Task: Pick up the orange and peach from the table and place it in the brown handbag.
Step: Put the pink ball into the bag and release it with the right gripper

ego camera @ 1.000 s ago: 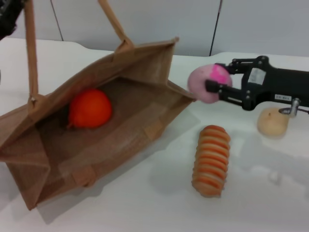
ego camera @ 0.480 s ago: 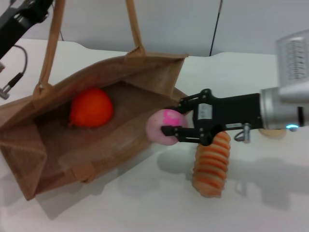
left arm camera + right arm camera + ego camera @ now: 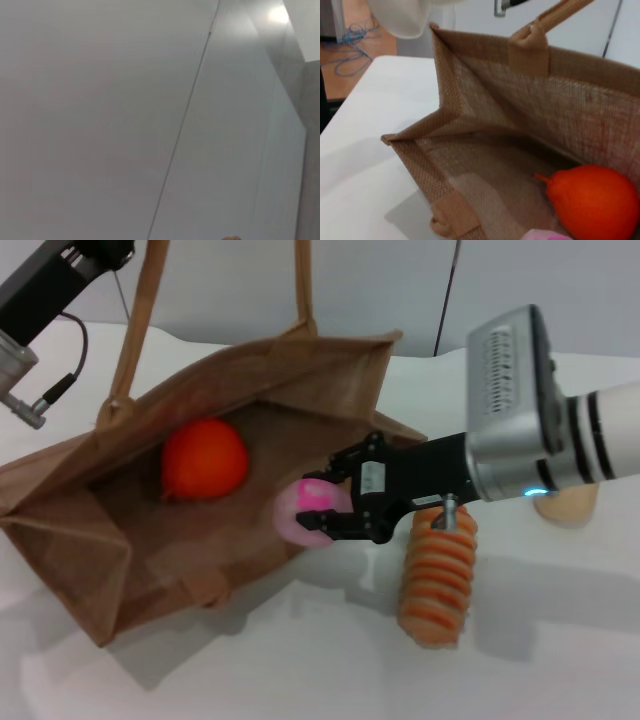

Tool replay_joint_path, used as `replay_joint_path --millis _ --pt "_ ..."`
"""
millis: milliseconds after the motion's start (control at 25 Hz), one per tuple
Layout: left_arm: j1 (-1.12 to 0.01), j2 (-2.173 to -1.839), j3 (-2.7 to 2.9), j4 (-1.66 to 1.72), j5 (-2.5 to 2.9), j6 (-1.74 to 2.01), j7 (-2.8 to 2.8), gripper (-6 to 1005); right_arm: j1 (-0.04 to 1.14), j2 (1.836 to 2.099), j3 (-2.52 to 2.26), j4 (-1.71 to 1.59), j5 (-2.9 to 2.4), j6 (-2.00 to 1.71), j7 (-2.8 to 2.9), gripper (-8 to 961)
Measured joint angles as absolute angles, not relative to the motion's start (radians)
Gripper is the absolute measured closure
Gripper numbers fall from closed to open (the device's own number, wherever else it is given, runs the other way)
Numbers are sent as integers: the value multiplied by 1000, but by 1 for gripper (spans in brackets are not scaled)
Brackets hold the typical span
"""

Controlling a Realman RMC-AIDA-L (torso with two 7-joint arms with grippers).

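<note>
Pink, the peach (image 3: 312,511) sat pinched in the right tool (image 3: 335,509) at the brown handbag (image 3: 330,390)'s open mouth. Inside lay the orange (image 3: 204,458). The left tool was nearly shut.

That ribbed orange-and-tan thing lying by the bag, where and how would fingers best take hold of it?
Probably across the middle of the ribbed oblong item, coming down from above with fingers on its two long sides. It lies flat on the table, long and narrow, and the grooves between ribs may keep fingers from slipping. The right gripper, shut on the peach, hangs close beside its far end.
</note>
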State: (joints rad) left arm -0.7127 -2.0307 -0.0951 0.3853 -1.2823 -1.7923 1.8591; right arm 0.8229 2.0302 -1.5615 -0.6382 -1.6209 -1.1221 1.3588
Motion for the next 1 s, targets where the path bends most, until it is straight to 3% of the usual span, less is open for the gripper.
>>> replay_joint_path --millis 1000 --pt "-753 -2030 -95 375 -1290 -1941 1810 897 876 2035 -1902 -653 -1402 -585 1389 538"
